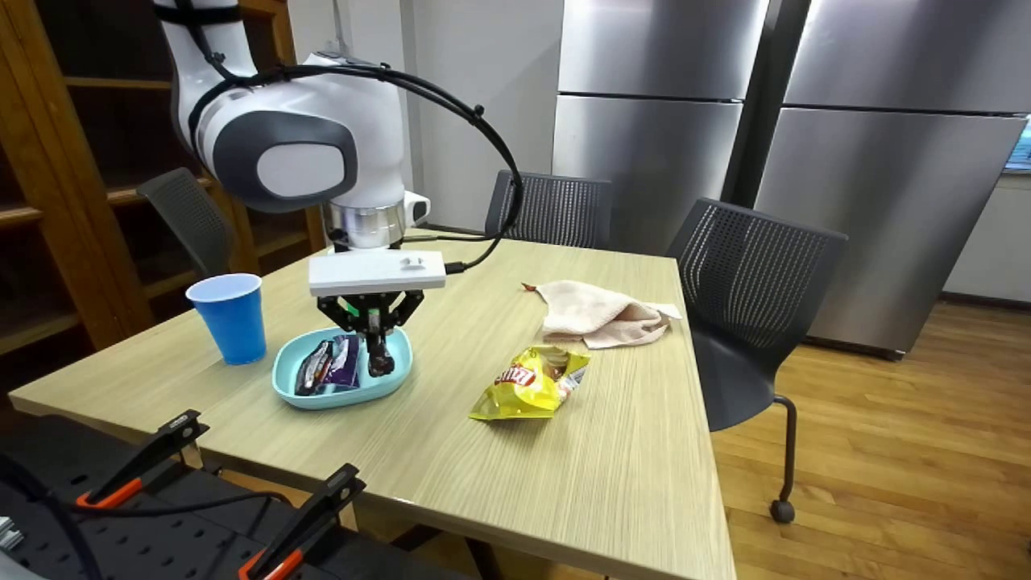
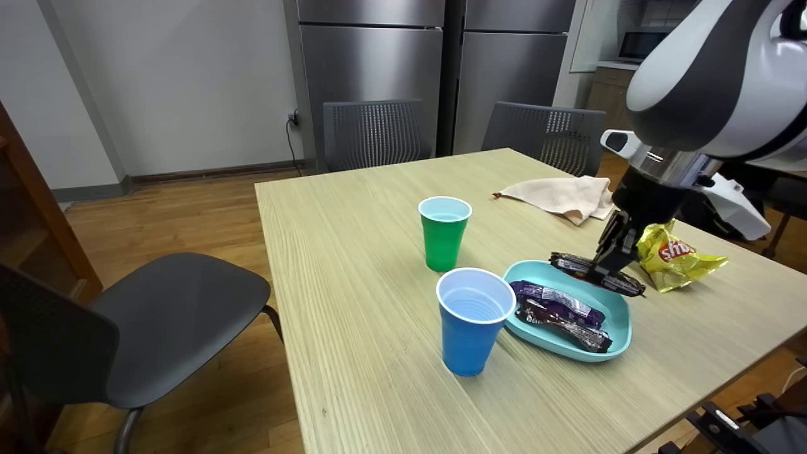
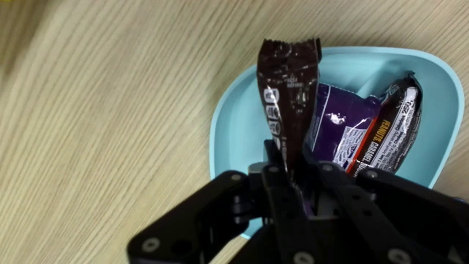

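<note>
My gripper (image 3: pixel 289 156) is shut on a dark brown wrapped bar (image 3: pixel 291 73), gripped around its middle. One end of the bar points away from the fingers in the wrist view; the rest is hidden between them. In an exterior view the held bar (image 2: pixel 621 284) hangs over the rim of a light blue tray (image 2: pixel 542 272), apparently above it. Inside the tray (image 3: pixel 232 128) a purple-wrapped bar (image 3: pixel 337 123) lies beside a dark bar with an orange stripe (image 3: pixel 397 128). From another side, the gripper (image 1: pixel 375 342) is over the tray's right part.
Close to the tray stand a blue cup (image 2: pixel 471 334) and a green cup (image 2: pixel 443 243), the latter mostly behind the gripper in an exterior view. A yellow chip bag (image 1: pixel 527 385) and a crumpled pale cloth (image 1: pixel 596 312) lie on the table. Chairs (image 1: pixel 749 306) surround it.
</note>
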You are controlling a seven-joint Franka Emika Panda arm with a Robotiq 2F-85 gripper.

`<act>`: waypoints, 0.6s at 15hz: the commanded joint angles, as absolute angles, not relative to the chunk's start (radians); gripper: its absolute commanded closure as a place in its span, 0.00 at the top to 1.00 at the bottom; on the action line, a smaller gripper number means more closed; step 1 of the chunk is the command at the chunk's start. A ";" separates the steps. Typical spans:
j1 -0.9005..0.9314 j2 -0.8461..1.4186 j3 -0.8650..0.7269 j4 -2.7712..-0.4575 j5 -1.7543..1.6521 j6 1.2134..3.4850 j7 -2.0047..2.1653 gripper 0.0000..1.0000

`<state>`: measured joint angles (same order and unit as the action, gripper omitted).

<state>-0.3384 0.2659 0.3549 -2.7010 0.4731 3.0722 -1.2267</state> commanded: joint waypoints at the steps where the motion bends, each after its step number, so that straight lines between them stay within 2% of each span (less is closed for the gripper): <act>1: -0.237 0.304 0.282 -2.697 0.444 3.148 -1.161 0.04; 6: -0.122 0.344 0.198 -2.674 0.465 3.186 -1.144 0.04; 7: -0.107 0.345 0.186 -2.673 0.468 3.185 -1.143 0.40; 8: -0.099 0.337 0.182 -2.673 0.471 3.175 -1.142 0.40; 9: -0.099 0.325 0.185 -2.675 0.475 3.159 -1.142 0.47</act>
<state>-0.1316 0.3398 0.2025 -2.6803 0.4706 3.1616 -1.1653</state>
